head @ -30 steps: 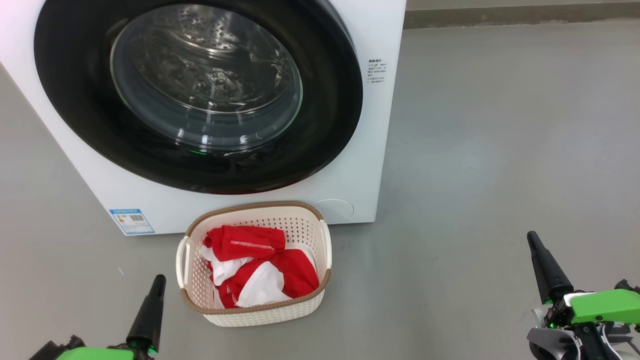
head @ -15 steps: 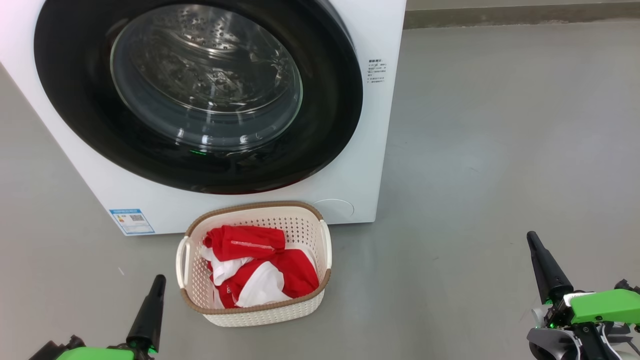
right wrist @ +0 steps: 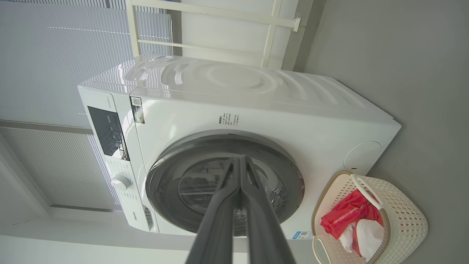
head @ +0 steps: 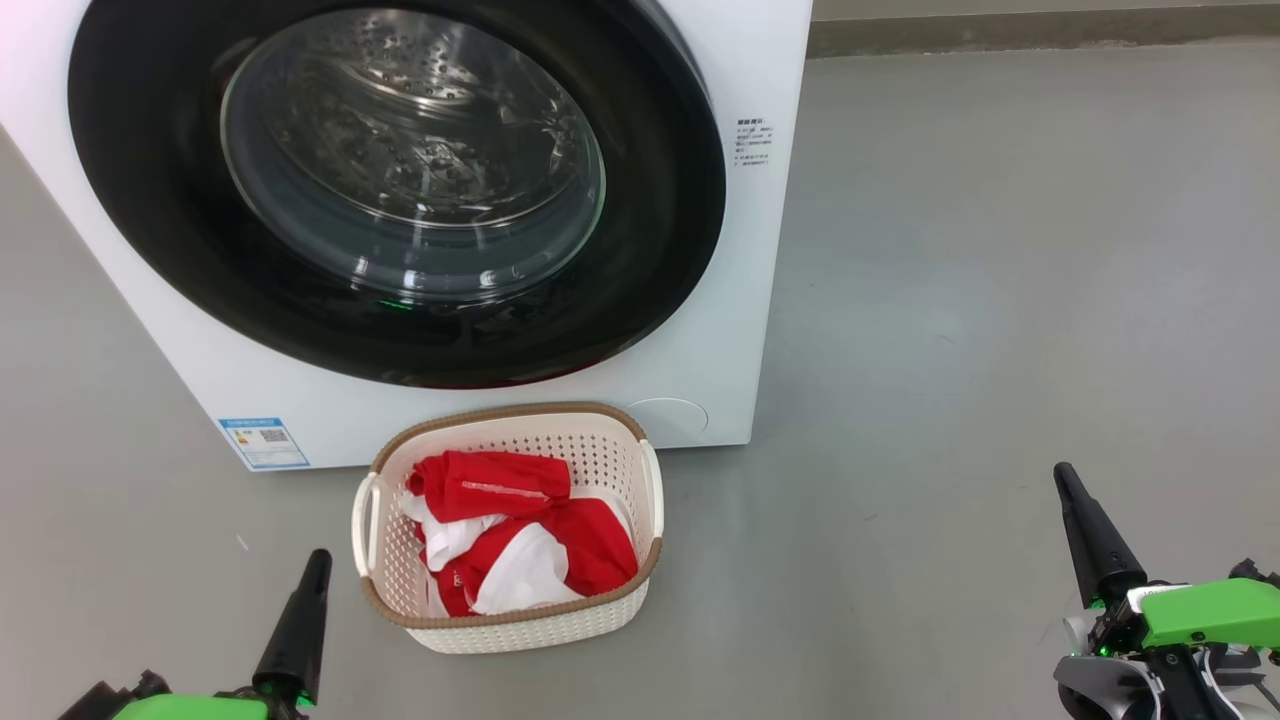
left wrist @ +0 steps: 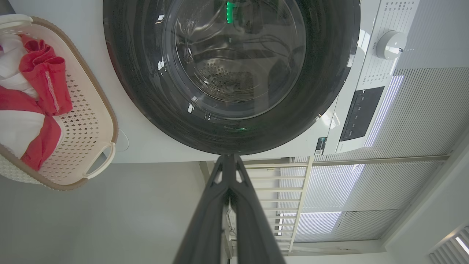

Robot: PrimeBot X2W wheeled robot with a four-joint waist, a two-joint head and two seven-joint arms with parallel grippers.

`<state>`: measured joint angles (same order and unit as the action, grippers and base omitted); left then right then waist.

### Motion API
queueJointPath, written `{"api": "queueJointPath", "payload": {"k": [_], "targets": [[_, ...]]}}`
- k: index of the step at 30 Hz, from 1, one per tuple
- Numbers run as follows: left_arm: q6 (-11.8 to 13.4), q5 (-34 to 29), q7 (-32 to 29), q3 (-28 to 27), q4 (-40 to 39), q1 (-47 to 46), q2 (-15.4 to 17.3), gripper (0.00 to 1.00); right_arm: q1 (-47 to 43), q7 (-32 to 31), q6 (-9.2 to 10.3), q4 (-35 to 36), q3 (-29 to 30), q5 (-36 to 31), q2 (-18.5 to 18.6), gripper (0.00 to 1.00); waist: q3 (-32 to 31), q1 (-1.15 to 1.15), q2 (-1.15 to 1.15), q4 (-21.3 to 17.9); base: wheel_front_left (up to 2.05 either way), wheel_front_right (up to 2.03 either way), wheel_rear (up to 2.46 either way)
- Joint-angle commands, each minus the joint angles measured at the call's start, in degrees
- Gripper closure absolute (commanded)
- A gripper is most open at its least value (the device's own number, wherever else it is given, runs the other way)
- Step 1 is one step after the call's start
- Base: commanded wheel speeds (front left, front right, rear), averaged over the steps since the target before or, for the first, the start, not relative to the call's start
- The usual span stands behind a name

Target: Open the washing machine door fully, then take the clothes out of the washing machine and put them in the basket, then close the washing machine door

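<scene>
Left jaws: the left gripper [head: 316, 562] has its fingers pressed together on nothing, low at the near left, tips pointing toward the machine.
Right jaws: the right gripper [head: 1066, 482] is likewise closed and empty, at the near right, well apart from everything.
Clothes: the clothes [head: 520, 545] lie bunched inside the basket [head: 500, 411], with no clear long axis. One red roll lies left to right at the far side.
Basket: it stands upright on the floor [head: 960, 300], mouth up, just in front of the machine's lower front. Its handles are at the left and right ends, so its length probably runs left to right, slightly skewed.
Door: the washing machine door [head: 660, 210] faces the robot and looks flush with the washing machine [head: 745, 330]. The drum behind the glass appears empty.
Step in hand: judged to be confirming closure, as all else looks done.
Doing it well: check that the black rim seats evenly. If a push is needed, press closed tips on the rim rather than the glass, straight toward the machine, clear of the basket.
</scene>
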<state>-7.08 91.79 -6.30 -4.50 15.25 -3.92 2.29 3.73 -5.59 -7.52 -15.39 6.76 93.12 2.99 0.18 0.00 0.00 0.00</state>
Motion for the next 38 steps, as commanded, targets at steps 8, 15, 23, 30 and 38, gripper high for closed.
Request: {"api": "queueJointPath", "payload": {"k": [8,15,23,30,38], "targets": [[-0.4,0.4,-0.2,-2.0,-1.2,-2.3,0.6,1.00,2.4,-0.5,0.03,1.4,-0.8,-0.5,0.3,1.00,0.0,0.00,0.00,0.0,0.00,0.00,0.00],[-0.4,0.4,-0.2,-2.0,-1.2,-2.3,0.6,1.00,2.4,-0.5,0.03,1.4,-0.7,-0.6,0.3,1.00,0.0,0.00,0.00,0.0,0.00,0.00,0.00],[-0.4,0.4,-0.2,-2.0,-1.2,-2.3,0.6,1.00,2.4,-0.6,0.03,1.4,-0.7,-0.6,0.2,1.00,0.0,0.00,0.00,0.0,0.00,0.00,0.00],[-0.4,0.4,-0.2,-2.0,-1.2,-2.3,0.6,1.00,2.4,-0.6,0.03,1.4,-0.6,-0.6,0.2,1.00,0.0,0.00,0.00,0.0,0.00,0.00,0.00],[-0.4,0.4,-0.2,-2.0,-1.2,-2.3,0.6,1.00,2.4,-0.6,0.03,1.4,-0.6,-0.7,0.2,1.00,0.0,0.00,0.00,0.0,0.00,0.00,0.00]]}}
